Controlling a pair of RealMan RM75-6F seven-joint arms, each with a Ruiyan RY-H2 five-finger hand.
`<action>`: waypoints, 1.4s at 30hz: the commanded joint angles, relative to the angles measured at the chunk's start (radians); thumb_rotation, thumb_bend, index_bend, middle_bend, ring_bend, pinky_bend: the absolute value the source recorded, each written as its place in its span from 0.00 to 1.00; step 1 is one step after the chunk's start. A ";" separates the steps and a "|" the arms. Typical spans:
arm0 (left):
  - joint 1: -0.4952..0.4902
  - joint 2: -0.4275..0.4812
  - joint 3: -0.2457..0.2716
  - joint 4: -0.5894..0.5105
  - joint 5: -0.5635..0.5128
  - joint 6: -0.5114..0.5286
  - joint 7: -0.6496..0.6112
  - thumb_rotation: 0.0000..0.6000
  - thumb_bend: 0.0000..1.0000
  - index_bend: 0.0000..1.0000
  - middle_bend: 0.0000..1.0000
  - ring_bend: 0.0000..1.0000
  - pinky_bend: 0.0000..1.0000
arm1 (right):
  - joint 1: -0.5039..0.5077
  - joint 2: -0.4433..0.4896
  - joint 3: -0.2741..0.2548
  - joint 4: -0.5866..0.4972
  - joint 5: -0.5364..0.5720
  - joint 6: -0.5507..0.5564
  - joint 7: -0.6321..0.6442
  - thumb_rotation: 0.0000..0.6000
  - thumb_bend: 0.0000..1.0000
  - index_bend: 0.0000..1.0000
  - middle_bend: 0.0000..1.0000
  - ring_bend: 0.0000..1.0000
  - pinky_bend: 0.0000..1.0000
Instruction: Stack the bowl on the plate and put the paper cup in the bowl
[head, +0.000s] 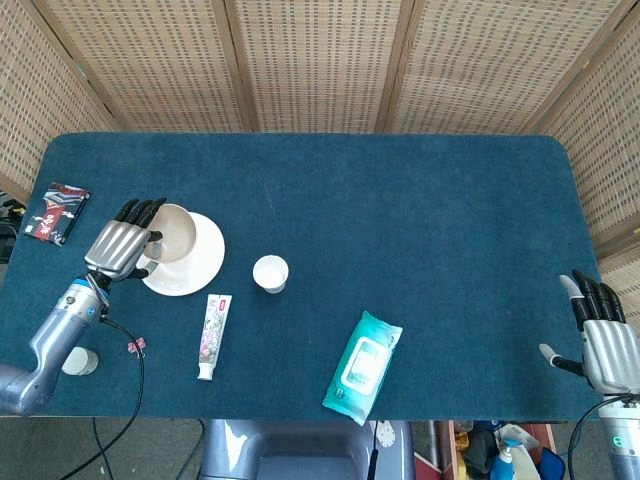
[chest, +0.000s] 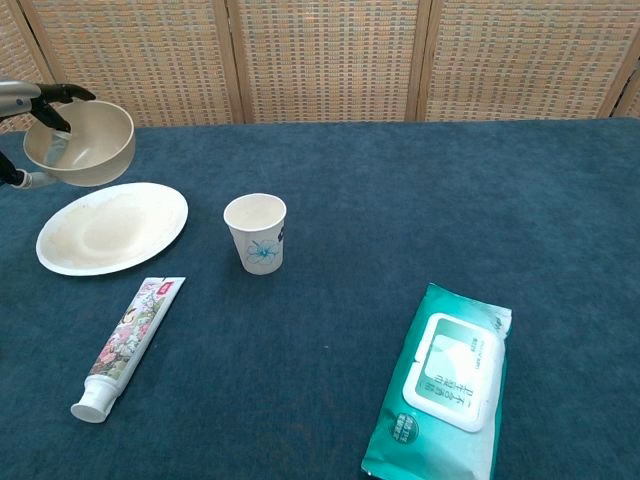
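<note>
The left hand (head: 120, 248) grips the bowl (head: 172, 233) above the plate (head: 195, 268). The paper cup (head: 270, 273) stands to its right. The right hand (head: 604, 343) is empty, fingers apart

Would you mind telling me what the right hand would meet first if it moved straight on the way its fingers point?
The right hand points away along the table's right edge; the woven screen stands in that line, though depth is unclear.

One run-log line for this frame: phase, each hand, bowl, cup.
phase: carrying | left hand: holds beige bowl above white round plate | right hand: empty, table edge | white paper cup: upright on table
</note>
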 joint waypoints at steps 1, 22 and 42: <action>-0.006 -0.064 0.012 0.087 -0.035 -0.032 -0.002 1.00 0.37 0.69 0.00 0.00 0.00 | 0.001 0.000 0.001 0.003 0.003 -0.002 0.003 1.00 0.15 0.00 0.00 0.00 0.00; -0.040 -0.244 0.003 0.327 -0.118 -0.124 -0.020 1.00 0.37 0.68 0.00 0.00 0.00 | 0.008 -0.003 0.004 0.018 0.015 -0.020 0.022 1.00 0.15 0.00 0.00 0.00 0.00; -0.032 -0.250 0.005 0.307 -0.124 -0.124 -0.028 1.00 0.21 0.41 0.00 0.00 0.00 | 0.006 -0.002 0.005 0.018 0.013 -0.014 0.031 1.00 0.15 0.00 0.00 0.00 0.00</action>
